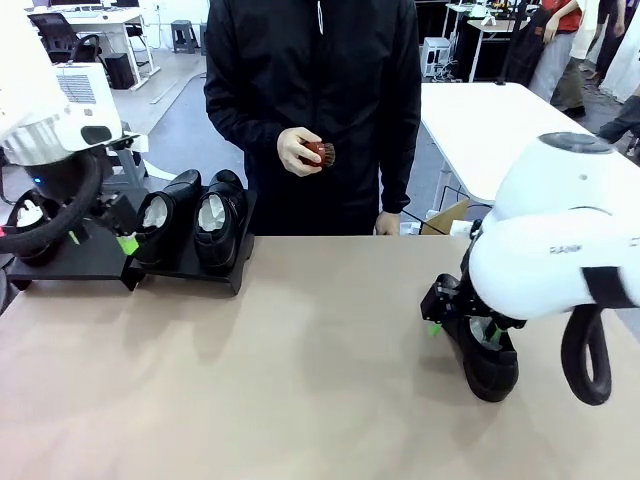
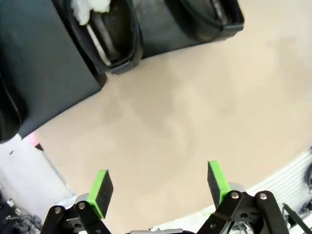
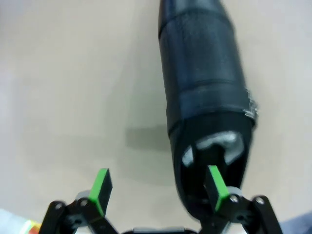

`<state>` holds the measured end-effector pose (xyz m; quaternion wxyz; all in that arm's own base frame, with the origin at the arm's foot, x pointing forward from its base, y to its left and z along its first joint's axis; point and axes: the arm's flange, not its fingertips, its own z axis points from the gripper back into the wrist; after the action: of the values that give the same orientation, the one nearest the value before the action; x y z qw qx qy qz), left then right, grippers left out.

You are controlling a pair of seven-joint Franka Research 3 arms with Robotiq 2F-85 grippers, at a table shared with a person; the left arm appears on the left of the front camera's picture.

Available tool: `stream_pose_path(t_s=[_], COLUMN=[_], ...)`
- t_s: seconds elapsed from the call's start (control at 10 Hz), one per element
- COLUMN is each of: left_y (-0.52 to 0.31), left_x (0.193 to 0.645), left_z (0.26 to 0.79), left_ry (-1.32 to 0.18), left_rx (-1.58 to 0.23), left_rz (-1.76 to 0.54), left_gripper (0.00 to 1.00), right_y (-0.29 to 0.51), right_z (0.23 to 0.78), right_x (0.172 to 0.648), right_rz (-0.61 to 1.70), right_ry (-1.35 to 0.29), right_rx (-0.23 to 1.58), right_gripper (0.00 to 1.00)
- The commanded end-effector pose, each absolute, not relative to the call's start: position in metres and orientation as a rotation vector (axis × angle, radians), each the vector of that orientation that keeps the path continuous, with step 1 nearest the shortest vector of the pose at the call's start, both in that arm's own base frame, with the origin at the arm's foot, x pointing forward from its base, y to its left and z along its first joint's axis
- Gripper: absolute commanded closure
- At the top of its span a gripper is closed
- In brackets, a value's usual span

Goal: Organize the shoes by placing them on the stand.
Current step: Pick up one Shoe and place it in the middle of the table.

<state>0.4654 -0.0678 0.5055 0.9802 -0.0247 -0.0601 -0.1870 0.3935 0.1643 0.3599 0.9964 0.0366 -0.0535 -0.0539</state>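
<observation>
Shoes on stand (image 1: 185, 268) beyond left gripper (image 1: 128, 245): two side by side, black, glossy, white paper stuffing, plus a third shoe (image 1: 30, 232) at stand's far end, partly hidden behind left arm. Left gripper (image 2: 161, 187) spread wide, nothing between green pads (image 2: 101, 191), hovering over bare tan table (image 2: 195, 112); stand's black edge and heels of nearer shoe (image 2: 105, 41) & neighbour (image 2: 204, 19) ahead of fingertips in wrist view. Fourth shoe (image 1: 490, 360) apart on table, directly under right gripper (image 1: 462, 325). Right gripper (image 3: 158, 187) also spread wide; one green pad (image 3: 214, 185) at or inside shoe's (image 3: 204, 107) opening, over paper filling, other pad (image 3: 101, 190) outside, over table; contact w/ leather unclear. Toe pointing away from wrist cam. Person (image 1: 310, 110) in dark jacket standing across table, hand (image 1: 298, 152) holding small reddish-brown object (image 1: 320, 153).
</observation>
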Motion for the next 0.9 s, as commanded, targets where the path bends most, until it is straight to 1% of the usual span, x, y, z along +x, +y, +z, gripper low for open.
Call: stream_pose_path(t_s=[0.0,0.2,0.5,0.6,0.8], left_y=[-0.076,-0.076,-0.076,-0.076,-0.076], left_x=[0.466,0.466,0.466,0.466,0.466], left_z=[0.502,0.502,0.502,0.502,0.502], left_ry=[-0.150,-0.150,-0.150,-0.150,-0.150], left_rx=[-0.053,-0.053,-0.053,-0.053,-0.053], left_rz=[-0.375,-0.375,-0.375,-0.375,-0.375], left_gripper=[0.00,0.00,0.00,0.00,0.00], right_y=[0.168,0.171,0.182,0.180,0.180], right_z=[0.353,0.349,0.348,0.351,0.357], right_x=[0.416,0.424,0.420,0.417,0.406], right_rz=[-0.051,-0.027,0.075,0.094,0.095], right_ry=[-0.114,-0.103,-0.100,-0.112,-0.081], right_rx=[0.052,0.043,-0.006,-0.032,-0.064], right_gripper=[0.00,0.00,0.00,0.11,0.51])
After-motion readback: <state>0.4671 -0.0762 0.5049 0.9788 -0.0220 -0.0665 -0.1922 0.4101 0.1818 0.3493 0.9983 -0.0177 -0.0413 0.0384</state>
